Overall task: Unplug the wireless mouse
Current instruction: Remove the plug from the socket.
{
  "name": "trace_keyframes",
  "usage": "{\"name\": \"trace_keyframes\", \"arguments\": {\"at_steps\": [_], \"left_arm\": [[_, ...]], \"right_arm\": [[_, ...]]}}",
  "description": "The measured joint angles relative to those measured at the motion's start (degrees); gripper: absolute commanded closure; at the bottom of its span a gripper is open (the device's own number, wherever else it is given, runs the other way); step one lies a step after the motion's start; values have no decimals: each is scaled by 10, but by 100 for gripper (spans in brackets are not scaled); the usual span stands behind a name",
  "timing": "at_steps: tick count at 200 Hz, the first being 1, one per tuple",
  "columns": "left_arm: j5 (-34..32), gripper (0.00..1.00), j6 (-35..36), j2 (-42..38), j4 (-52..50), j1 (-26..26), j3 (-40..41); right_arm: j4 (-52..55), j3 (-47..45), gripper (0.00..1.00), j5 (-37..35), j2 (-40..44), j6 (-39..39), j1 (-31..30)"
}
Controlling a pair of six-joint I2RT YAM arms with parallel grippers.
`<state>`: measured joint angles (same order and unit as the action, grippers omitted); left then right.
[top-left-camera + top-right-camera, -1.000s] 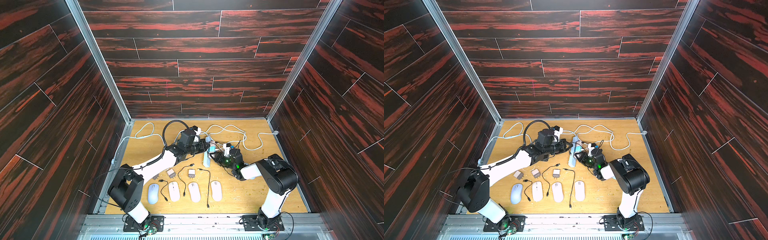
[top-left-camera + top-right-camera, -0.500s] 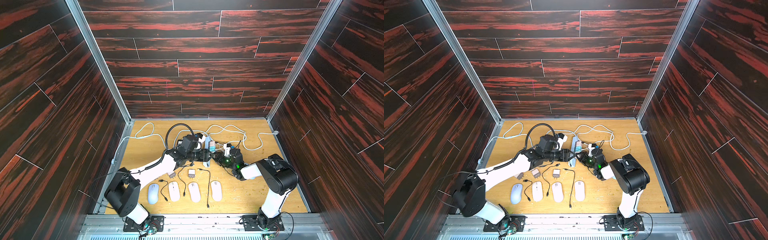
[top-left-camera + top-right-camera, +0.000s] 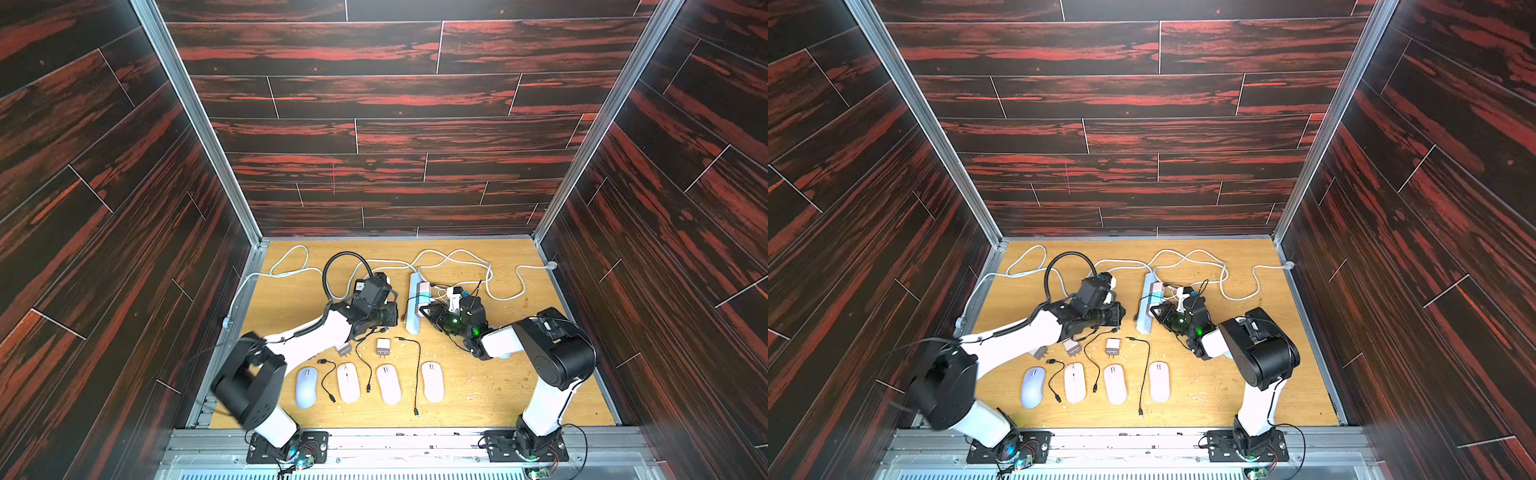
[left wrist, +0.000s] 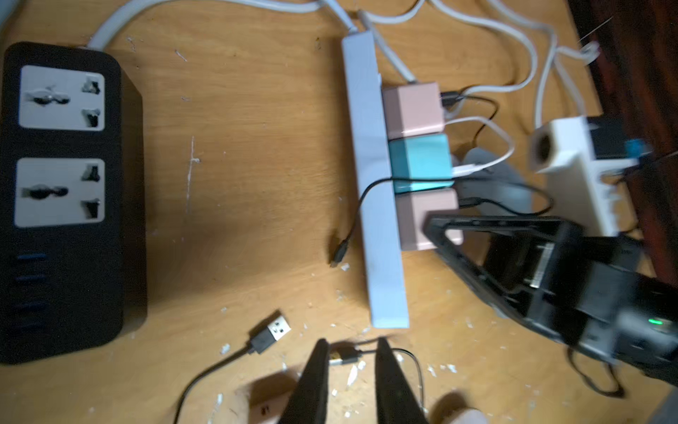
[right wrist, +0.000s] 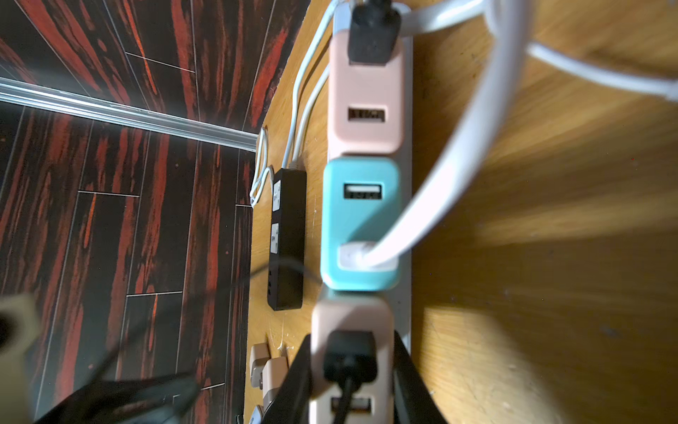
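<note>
1. Partly hidden, a grey mouse (image 4: 499, 191) lies just beside the strip (image 4: 370, 165), behind its three adapters (image 4: 420, 161).
2. Right claw (image 5: 352, 341) is clamped on the near pink adapter (image 5: 352, 315), which has a black cable (image 5: 348, 361) plugged in.
3. Left claw (image 4: 351, 341) is narrow, nothing between its tips; a loose plug lies on the table below.
4. Likely step: draw that adapter out of the strip. Pull straight along its prongs, steadily; nothing holds the strip, so it may slide or lift.
5. Four more mice (image 3: 348, 382) sit in a front row, well apart.
</note>
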<state>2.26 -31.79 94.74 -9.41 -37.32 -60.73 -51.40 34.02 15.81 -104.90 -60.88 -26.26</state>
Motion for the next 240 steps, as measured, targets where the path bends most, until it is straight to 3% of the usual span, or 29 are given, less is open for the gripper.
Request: {"name": "trace_keyframes", "arguments": {"at_steps": [23, 42, 62, 90, 120, 139, 240], "left_arm": [[4, 93, 4, 45, -1, 3, -15], [22, 94, 8, 59, 1, 3, -17], [59, 84, 12, 61, 16, 3, -17], [101, 63, 12, 69, 44, -1, -17], [107, 44, 10, 99, 46, -5, -22], [105, 38, 6, 115, 43, -5, -33], [115, 49, 0, 167, 33, -7, -79]], "right_arm": [[0, 0, 86, 1, 0, 0, 0], [4, 0, 86, 1, 2, 0, 0], [6, 1, 86, 1, 3, 1, 0], [8, 2, 87, 2, 3, 1, 0], [9, 2, 87, 3, 3, 1, 0], [9, 2, 87, 5, 3, 1, 1], [13, 7, 87, 13, 1, 0, 2]]}}
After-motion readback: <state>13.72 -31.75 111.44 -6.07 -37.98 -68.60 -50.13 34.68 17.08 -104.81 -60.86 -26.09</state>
